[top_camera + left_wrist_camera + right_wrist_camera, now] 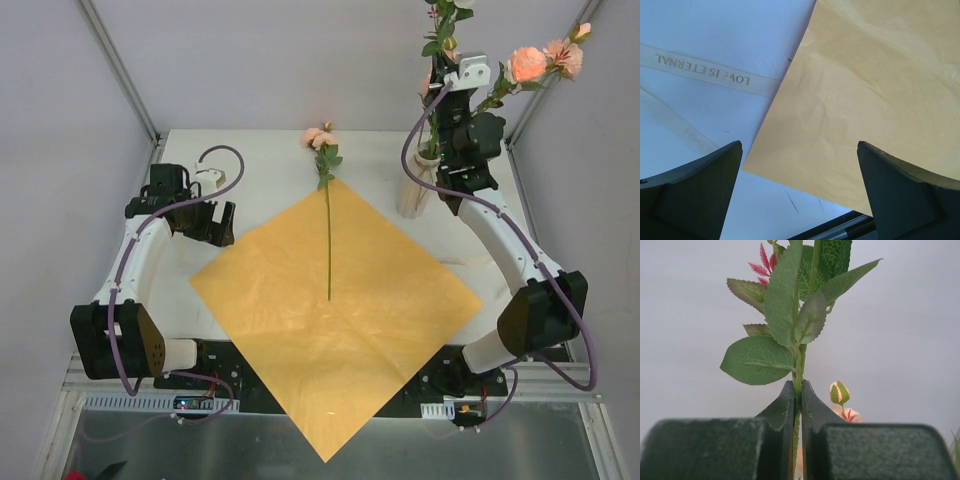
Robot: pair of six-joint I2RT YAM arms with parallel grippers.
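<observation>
right hand (800,386) pinched tight on a leafy green stem (799,365); left hand (799,146) spread wide over the crinkly square tan paper (875,90) and see-through ribbon (705,70).

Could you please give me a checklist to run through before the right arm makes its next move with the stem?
1. Right tool shut on the leafy stem: ok.
2. Left tool open and holding nothing: ok.
3. Wrapping paper spread open on the table: ok.
4. Laid flower resting on the paper: ok.
5. Stem's lower end out of the vase: cannot tell.
</observation>
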